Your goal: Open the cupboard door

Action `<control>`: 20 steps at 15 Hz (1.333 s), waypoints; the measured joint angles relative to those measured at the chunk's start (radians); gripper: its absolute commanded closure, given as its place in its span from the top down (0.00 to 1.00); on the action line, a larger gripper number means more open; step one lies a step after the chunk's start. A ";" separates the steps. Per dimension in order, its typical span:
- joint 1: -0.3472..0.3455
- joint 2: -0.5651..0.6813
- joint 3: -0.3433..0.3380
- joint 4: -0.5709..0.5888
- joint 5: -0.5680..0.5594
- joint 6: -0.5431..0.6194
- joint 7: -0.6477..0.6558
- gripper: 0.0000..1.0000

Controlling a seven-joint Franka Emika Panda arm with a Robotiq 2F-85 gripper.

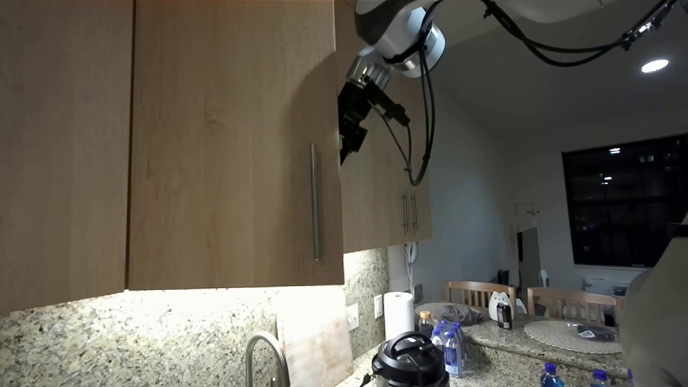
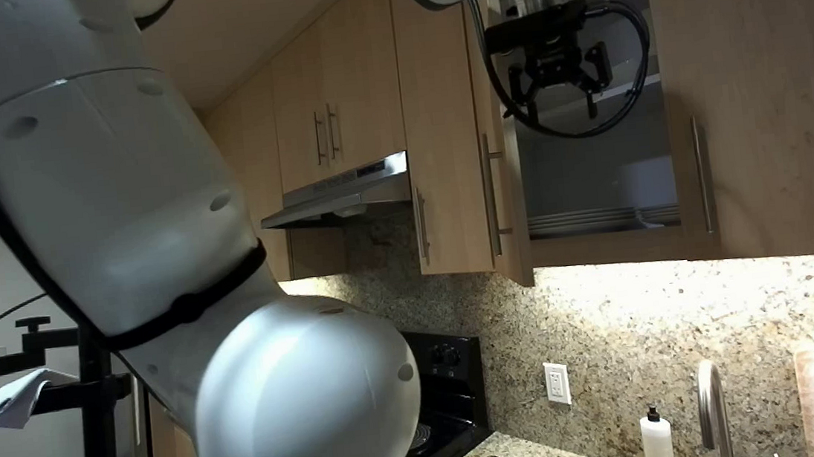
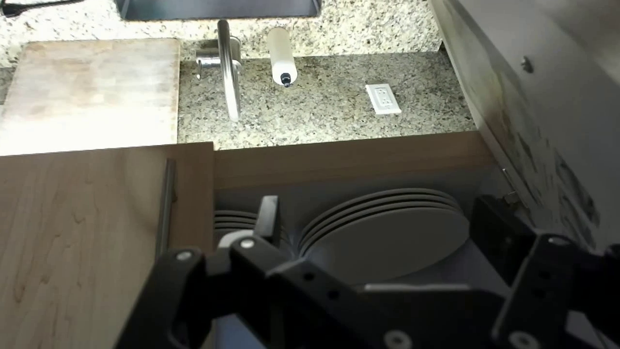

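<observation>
Kitchen: stone wall [image 2: 759, 314] all speckled, lit bright under wood cabinets [image 2: 361, 61]; dark window [image 1: 626, 201] far R of frame in an exterior view.
Cupboard door [image 1: 231, 145]: swung open. I see its wood front ctr-L in an exterior view; in the wrist view its pale inside slants down the R side.
Handle [image 1: 314, 201]: thin silver bar, up-and-down, near R edge of the door's front.
Gripper [image 2: 561, 105]: black, upper R of frame in an exterior view, fingers [image 2: 591, 105] pointing down, seen vs. the gray inside of the cupboard [image 2: 603, 248], apart from the handle.
Jaws: spread wide apart, low in the wrist view.
Plates [image 3: 387, 237]: stacked at the bottom of the cupboard, low ctr-R in the wrist view.
Next door [image 2: 774, 88]: same wood, closed, R side of an exterior view, silver pull [image 2: 703, 174] near its L edge.
Tap [image 2: 712, 408]: lower R in an exterior view, w/ soap bottle [image 2: 657, 443] just L.
Pot [image 1: 411, 357]: black lid, bottom ctr-R in an exterior view, blue-capped bottles [image 1: 454, 349] beside it.
</observation>
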 measured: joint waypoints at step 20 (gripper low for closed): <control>0.073 -0.023 0.039 -0.003 -0.048 0.006 -0.075 1.00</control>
